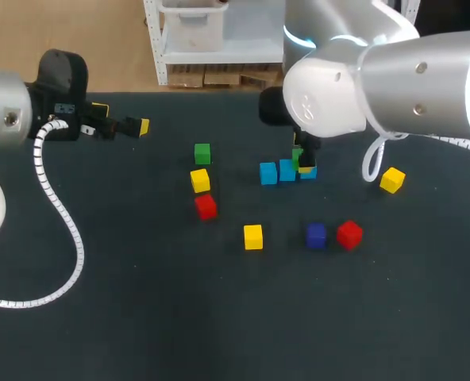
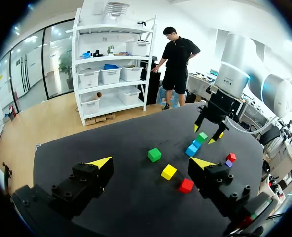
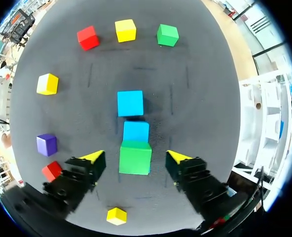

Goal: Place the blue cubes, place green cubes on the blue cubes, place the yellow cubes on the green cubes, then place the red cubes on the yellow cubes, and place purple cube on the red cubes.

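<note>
Three blue cubes [image 1: 268, 173] lie in a row mid-table. A green cube [image 3: 135, 157] rests on the end one, hiding it in the right wrist view, with two blue cubes [image 3: 136, 131] ahead. My right gripper [image 3: 135, 159] straddles that green cube, open, with a gap on each side. A second green cube [image 1: 202, 153], a yellow cube [image 1: 200, 180] and a red cube [image 1: 206, 206] sit to the left. Another yellow cube [image 1: 253, 236], the purple cube [image 1: 316, 235] and a red cube [image 1: 349, 234] lie nearer the front. My left gripper [image 1: 132, 125] hangs open and empty at the far left.
One more yellow cube [image 1: 392, 180] lies to the right of the blue row, close to my right arm's white cable [image 1: 371, 163]. My left arm's coiled cable [image 1: 60, 214] trails over the dark table [image 1: 140, 302] at the left.
</note>
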